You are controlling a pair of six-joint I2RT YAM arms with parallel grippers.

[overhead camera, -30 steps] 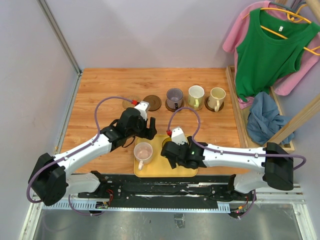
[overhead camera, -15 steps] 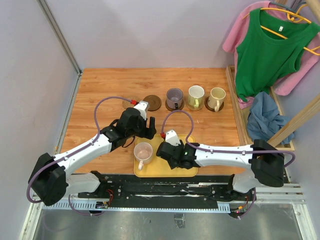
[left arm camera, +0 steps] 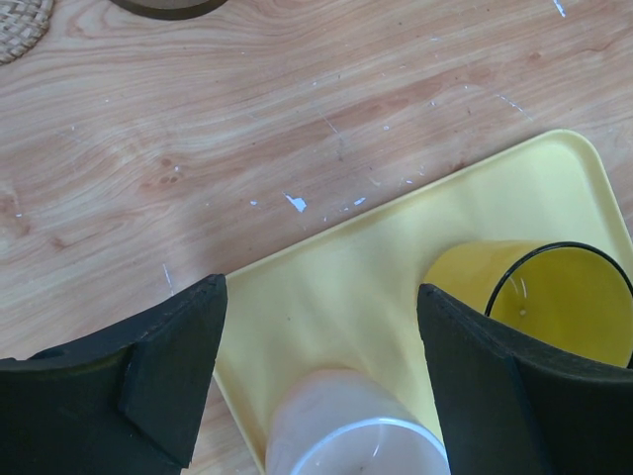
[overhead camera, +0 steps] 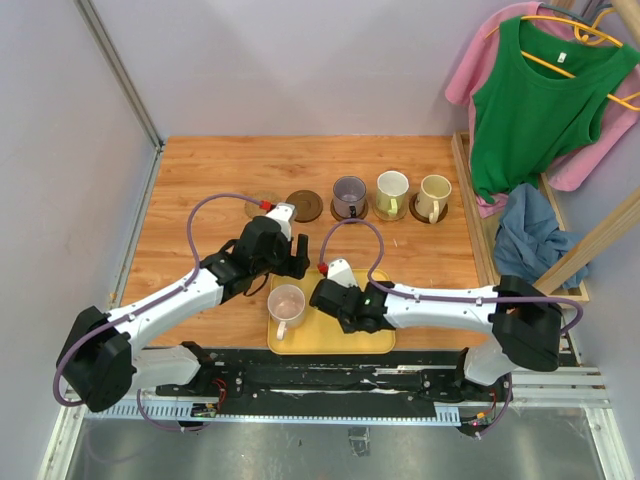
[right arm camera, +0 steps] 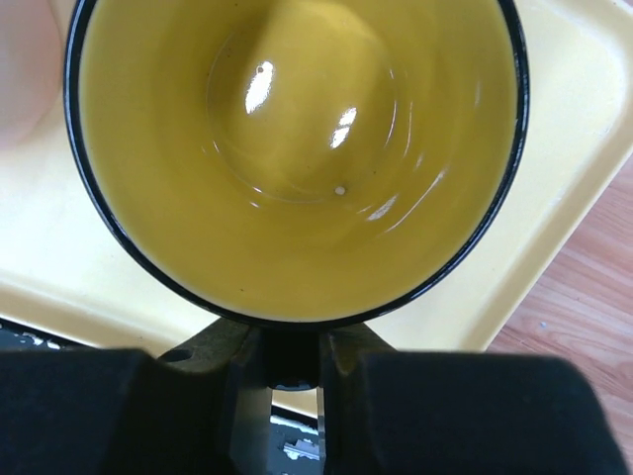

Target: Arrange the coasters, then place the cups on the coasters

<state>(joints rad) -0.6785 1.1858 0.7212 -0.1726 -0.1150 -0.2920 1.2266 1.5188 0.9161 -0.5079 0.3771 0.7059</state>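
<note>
Overhead; two wrist close-ups over tray (left arm camera: 336,287)

Room to pass over the bare counter (overhead camera: 200,170) at the left. Tight on the tray (overhead camera: 300,343): pink cup (overhead camera: 287,303) and yellow cup (left arm camera: 539,297) side by side.

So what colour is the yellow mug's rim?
Black; the glossy yellow mug shows it best in the right wrist view.

Five cups (overhead camera: 392,192), five coasters (overhead camera: 340,214).
Grey-purple cup (overhead camera: 349,196), pale cup (overhead camera: 391,190) and cream cup (overhead camera: 434,196) are sitting on coasters; tan coaster (overhead camera: 261,207) and brown coaster (overhead camera: 304,206) are lying bare beside them; pink cup (overhead camera: 287,303) and yellow cup (right arm camera: 297,148) are standing on a tray (overhead camera: 350,340).
</note>
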